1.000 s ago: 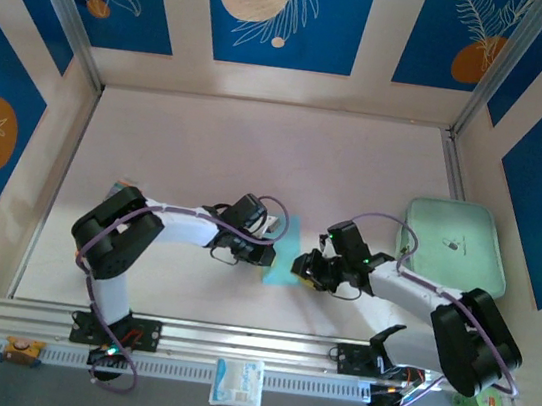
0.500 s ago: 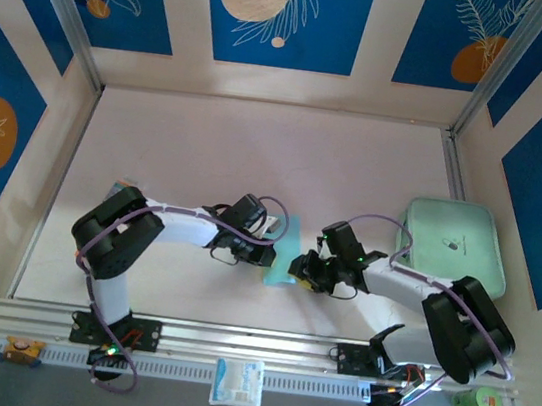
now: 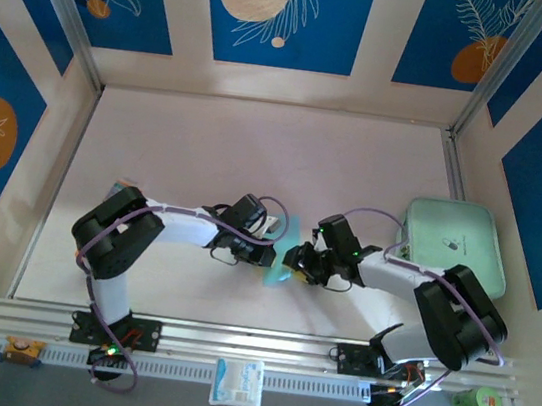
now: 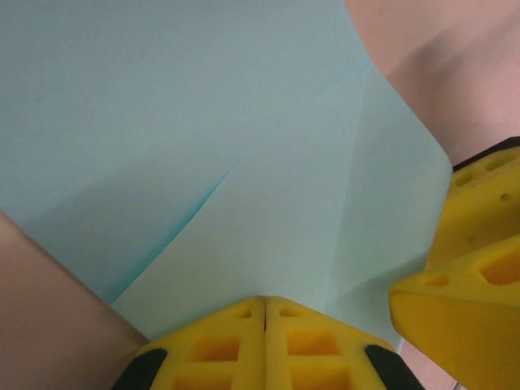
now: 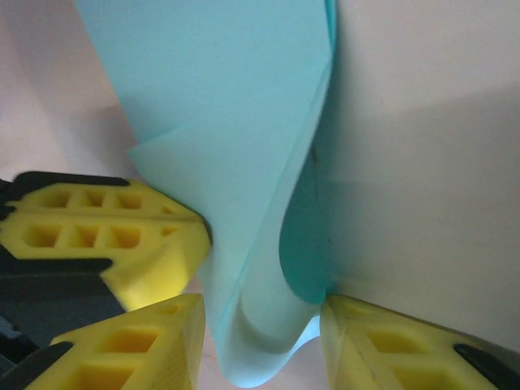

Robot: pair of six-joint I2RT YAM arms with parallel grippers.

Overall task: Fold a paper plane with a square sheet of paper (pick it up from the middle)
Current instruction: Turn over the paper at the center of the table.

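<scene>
Toward front edge of table (image 3: 258, 151), pinches flimsy square sheet of paper (image 4: 203, 122) in left gripper (image 4: 264, 307), straddles it with parted right gripper (image 5: 262, 313); grip stiffer fold.

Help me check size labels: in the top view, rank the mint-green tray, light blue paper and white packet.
1. mint-green rounded plastic tray
2. white rectangular packet
3. folded light blue paper sheet; partly hidden, so unsure against the packet

Paper (image 3: 281, 256) between left hand (image 4: 264, 303) and right hand (image 5: 260, 335), tray (image 3: 429, 225) right.
</scene>
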